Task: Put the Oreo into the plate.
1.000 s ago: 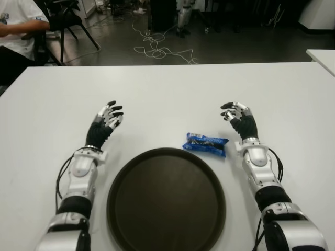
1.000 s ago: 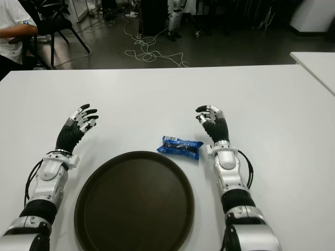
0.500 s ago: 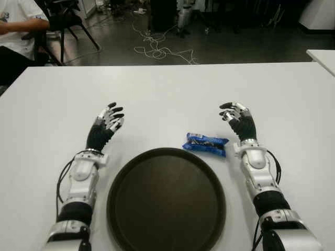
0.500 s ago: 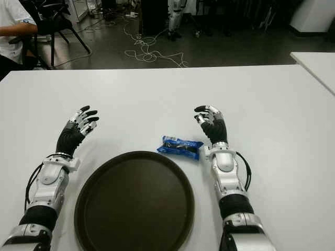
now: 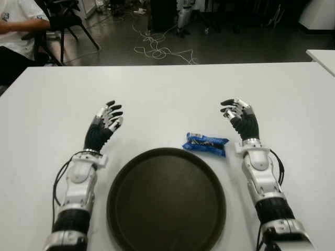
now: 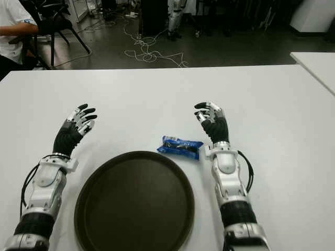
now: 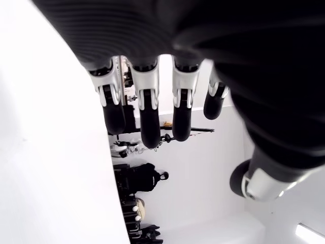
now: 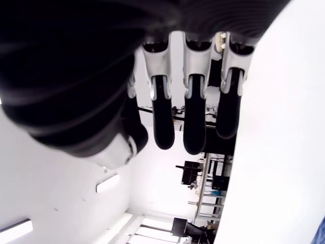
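A blue Oreo packet (image 5: 205, 143) lies on the white table (image 5: 167, 89), just beyond the far right rim of a round dark brown plate (image 5: 166, 198). My right hand (image 5: 239, 116) hovers open to the right of the packet, a little farther back, fingers relaxed and holding nothing. My left hand (image 5: 104, 121) is open to the left of the plate, at about the same distance. In the right wrist view a sliver of the blue packet (image 8: 321, 238) shows at the corner, apart from the fingers (image 8: 195, 127).
A second white table (image 5: 322, 55) shows at the far right. A seated person (image 5: 18, 29) and a chair are past the table's far left corner. Cables (image 5: 159, 49) lie on the dark floor behind.
Both forearms have drawn slightly nearer and the hands shifted a little. The Oreo packet and plate have not moved.
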### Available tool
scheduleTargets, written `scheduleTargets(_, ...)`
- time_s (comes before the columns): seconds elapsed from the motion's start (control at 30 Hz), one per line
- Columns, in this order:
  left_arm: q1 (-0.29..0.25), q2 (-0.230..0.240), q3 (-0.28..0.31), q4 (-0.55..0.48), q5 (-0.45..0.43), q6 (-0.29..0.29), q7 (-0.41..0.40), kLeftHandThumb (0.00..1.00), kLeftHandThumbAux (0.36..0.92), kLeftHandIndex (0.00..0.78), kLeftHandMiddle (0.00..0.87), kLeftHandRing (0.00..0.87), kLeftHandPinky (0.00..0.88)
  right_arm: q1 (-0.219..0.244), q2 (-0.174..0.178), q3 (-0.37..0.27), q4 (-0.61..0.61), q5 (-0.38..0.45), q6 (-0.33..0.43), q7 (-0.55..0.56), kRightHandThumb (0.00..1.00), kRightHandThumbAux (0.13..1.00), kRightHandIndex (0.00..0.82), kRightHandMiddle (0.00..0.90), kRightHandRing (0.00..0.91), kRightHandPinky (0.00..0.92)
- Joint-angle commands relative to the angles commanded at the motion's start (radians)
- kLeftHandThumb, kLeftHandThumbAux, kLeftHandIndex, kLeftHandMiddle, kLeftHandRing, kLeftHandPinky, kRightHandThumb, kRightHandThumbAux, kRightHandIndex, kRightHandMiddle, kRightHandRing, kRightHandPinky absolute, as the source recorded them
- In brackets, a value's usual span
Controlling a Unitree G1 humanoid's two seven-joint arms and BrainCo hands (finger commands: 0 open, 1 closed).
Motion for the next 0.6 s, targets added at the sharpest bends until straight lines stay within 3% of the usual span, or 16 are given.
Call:
scheduleTargets(0.2, 0.022, -0.003, -0.002, -0.042, 0.004, 0.044, 0.016, 0.132, 0.664, 0.076, 0.179, 0.175, 0.162, 0.009, -0.006, -0.007, -0.018, 0.009, 0.048, 0.004, 0.666, 0.738, 0.403, 0.385, 0.38, 0.383)
scheduleTargets(0.6, 0.028, -0.001, -0.003, -0.067, 0.008, 0.097, 0.036, 0.145, 0.68, 0.065, 0.166, 0.163, 0.139, -0.013, -0.028, -0.014, -0.019, 0.011, 0.053, 0.024, 0.661, 0.74, 0.397, 0.352, 0.349, 0.352)
